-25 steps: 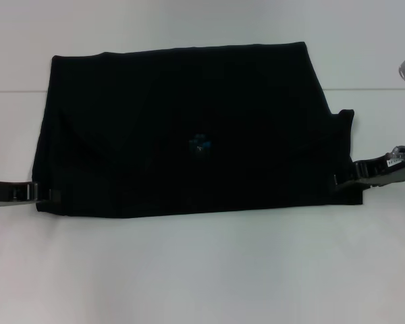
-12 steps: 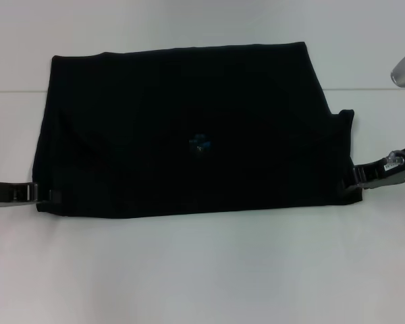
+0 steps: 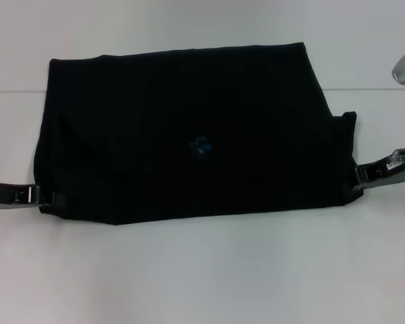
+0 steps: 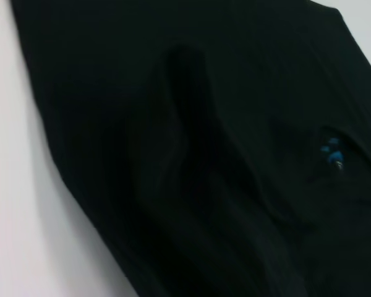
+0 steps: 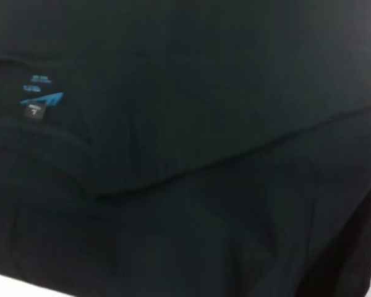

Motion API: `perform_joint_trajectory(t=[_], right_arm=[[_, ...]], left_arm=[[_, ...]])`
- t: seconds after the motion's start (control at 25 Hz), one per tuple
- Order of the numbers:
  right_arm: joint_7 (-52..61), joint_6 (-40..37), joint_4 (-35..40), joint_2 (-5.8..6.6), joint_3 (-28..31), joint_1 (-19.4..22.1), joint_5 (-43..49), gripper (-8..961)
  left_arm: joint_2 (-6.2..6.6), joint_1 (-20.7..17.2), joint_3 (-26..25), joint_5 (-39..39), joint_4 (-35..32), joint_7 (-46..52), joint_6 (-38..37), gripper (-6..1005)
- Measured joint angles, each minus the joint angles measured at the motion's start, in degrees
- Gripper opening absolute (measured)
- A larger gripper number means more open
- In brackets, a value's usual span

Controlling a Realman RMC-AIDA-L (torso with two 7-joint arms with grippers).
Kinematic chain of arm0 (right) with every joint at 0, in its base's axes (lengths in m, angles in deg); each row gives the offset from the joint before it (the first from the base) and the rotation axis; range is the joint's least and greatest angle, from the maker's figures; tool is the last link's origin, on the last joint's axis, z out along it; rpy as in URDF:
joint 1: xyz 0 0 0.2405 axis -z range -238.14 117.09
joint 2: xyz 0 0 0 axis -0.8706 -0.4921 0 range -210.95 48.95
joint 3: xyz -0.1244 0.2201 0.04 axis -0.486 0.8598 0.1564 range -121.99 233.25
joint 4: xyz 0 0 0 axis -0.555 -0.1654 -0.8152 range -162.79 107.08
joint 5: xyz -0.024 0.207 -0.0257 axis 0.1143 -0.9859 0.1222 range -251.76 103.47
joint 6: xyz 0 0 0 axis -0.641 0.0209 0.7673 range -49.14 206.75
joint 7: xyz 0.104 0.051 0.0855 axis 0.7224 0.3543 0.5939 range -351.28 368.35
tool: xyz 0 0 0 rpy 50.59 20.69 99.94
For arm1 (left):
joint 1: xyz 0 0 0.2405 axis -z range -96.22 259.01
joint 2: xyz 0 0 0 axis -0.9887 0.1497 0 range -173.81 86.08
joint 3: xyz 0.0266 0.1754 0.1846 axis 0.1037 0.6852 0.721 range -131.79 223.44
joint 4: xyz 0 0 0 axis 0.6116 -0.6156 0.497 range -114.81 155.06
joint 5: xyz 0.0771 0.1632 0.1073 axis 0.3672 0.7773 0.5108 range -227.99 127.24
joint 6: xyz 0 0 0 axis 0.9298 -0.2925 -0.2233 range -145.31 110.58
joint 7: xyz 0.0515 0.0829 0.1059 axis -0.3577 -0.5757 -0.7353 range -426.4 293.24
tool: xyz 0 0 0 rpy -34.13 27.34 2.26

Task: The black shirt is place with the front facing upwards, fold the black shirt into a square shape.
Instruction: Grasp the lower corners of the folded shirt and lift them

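Left claw [image 3: 48,198] tips blurred into black shirt [image 3: 189,128] edge; right claw [image 3: 359,177] likewise; grip unclear.

Both your arms sit low, reaching inward from opposite sides.
Your left gripper [image 3: 46,198] is tilted, coming in from the left edge; your right gripper [image 3: 359,177] angles in from the right, wrist raised slightly, with an upper arm link showing above it.

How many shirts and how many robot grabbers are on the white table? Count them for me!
Folded black cloth shirt with small blue neck label: 1
Black metal grippers, left gripper and right gripper: 2
White table: 1
Total: 4
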Motion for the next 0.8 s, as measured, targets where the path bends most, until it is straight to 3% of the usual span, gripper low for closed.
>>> perform_joint_trajectory(t=[0.2, 0.48, 0.8], right_arm=[[-1.20, -5.96, 3.80, 0.49, 0.10, 0.55, -0.07, 21], [-7.10, -21.56, 6.43, 2.16, 0.09, 2.07, 0.18, 21], [-16.19, -36.25, 6.88, 3.03, -0.48, 4.58, 0.31, 21]], left_arm=[[1.24, 0.28, 0.07, 0.90, 0.04, 0.63, -4.54, 65], [2.72, 1.12, -0.25, 6.88, -0.09, 1.43, -17.69, 69], [3.10, 2.02, 1.21, 11.42, -0.27, -0.17, -34.04, 74]])
